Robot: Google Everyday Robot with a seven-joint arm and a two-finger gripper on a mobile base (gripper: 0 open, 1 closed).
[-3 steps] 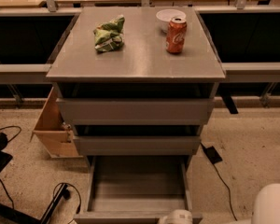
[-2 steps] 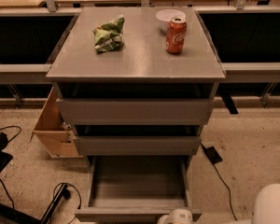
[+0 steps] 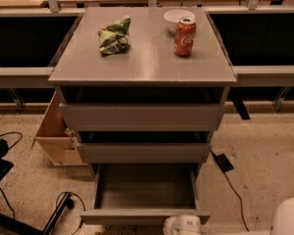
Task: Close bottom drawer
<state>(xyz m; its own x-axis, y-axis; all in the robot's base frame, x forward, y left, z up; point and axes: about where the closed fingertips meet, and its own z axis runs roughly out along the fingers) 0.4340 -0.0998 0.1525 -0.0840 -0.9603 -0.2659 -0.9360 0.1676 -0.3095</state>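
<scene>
Only part of the closing is done: the bottom drawer (image 3: 144, 187) stands well out at the foot of the cabinet (image 3: 147, 58), the hand (image 3: 183, 225) low by its front edge; how open it is I cannot tell.

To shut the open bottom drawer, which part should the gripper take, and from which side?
The flat front panel of the bottom drawer, met from the front: it has no handle and faces outward, so pushing probably suits. The gripper is just before it.
</scene>
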